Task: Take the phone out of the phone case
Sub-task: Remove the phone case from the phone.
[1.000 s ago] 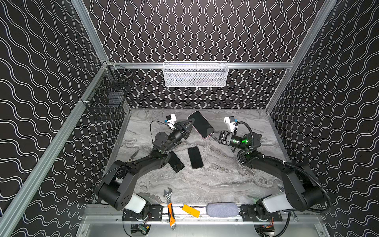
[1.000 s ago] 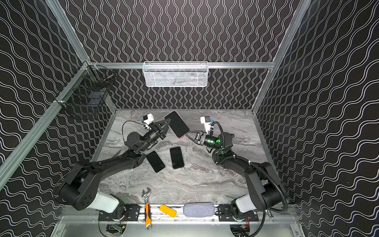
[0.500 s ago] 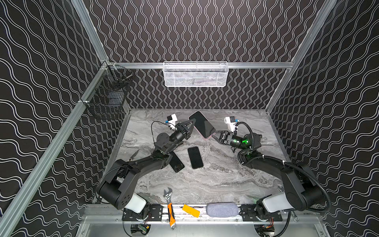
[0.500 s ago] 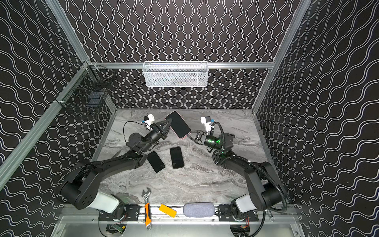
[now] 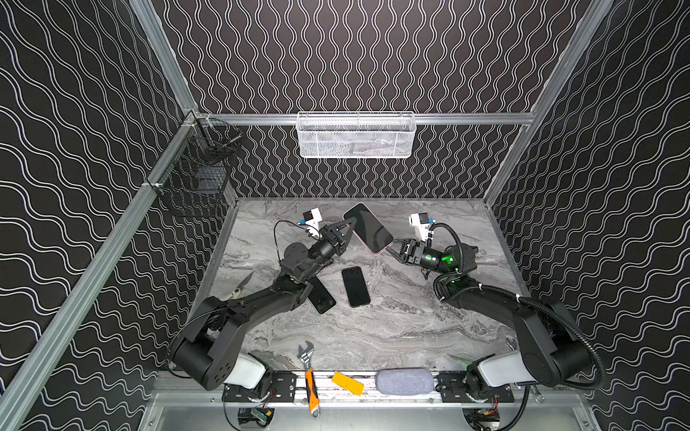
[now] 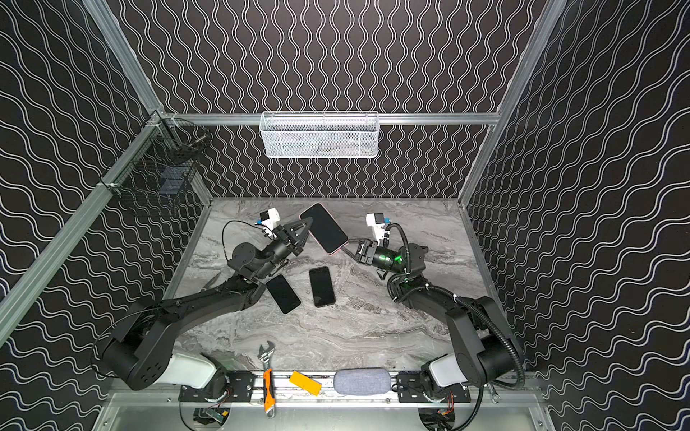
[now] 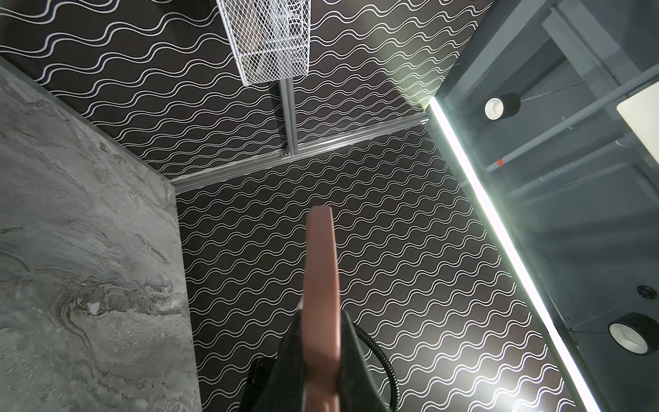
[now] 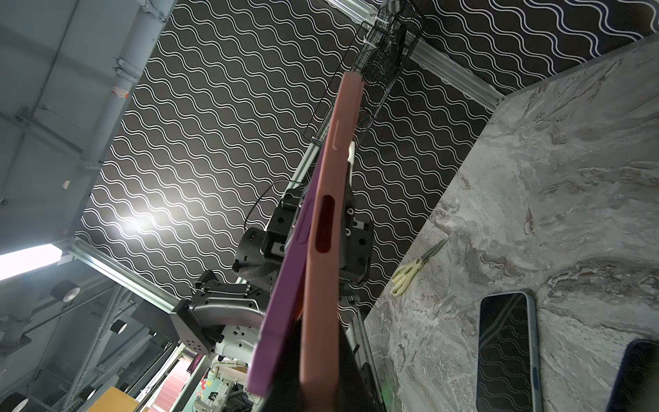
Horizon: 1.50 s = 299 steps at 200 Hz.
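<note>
A phone in a pink phone case point(image 5: 367, 227) point(image 6: 324, 227) is held tilted in the air above the back of the table, dark screen up. My left gripper point(image 5: 351, 232) point(image 6: 307, 231) is shut on the case's left long edge; the left wrist view shows the pink edge point(image 7: 321, 267) clamped between the fingers point(image 7: 356, 364). My right gripper point(image 5: 390, 248) point(image 6: 347, 249) is shut on the case's near corner. In the right wrist view the pink case point(image 8: 335, 171) sits in the jaws, and the purple phone point(image 8: 285, 285) stands partly out of it.
Two bare black phones point(image 5: 356, 286) point(image 5: 321, 296) lie on the marble table under the held one. Scissors point(image 5: 239, 289) lie at the left edge. A wrench point(image 5: 308, 369), a yellow piece point(image 5: 347, 382) and a grey pouch point(image 5: 405, 381) sit along the front rail. A white basket point(image 5: 355, 136) hangs on the back wall.
My right gripper's jaws have closed on the case's near corner. The left arm and the held phone have hardly moved.
</note>
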### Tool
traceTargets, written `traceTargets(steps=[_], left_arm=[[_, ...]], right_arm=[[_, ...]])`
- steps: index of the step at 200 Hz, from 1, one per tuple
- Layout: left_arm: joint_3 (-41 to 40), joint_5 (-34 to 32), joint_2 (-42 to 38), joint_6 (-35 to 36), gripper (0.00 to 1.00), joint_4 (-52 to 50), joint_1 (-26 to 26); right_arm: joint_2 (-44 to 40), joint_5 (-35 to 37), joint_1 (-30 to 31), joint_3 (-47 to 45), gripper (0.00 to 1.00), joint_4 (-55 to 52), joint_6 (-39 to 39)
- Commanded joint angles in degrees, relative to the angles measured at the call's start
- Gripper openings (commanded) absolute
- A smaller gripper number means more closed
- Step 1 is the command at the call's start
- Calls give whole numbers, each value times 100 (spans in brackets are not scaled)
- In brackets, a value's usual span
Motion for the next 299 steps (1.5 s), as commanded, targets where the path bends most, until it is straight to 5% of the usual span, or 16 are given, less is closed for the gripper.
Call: traceTargets(steps=[1, 46, 171, 239, 299], left_arm=[[-4, -37, 21, 373, 0, -531, 8], [-64, -99, -1, 434, 19, -609, -9], [64, -90, -324, 844, 62, -1064, -18], [449, -400, -1259, 1472, 98, -3810, -106], [874, -926, -2070, 1180, 99, -5641, -450]], right_arm=[[-8, 336, 0, -45, 6, 980, 282], [310, 482, 0, -153, 5, 1914, 937], [274, 628, 0, -372, 4, 1789, 771], [286, 900, 0, -381, 3, 1580, 558], [257, 1588, 9, -399, 3, 1157, 117]])
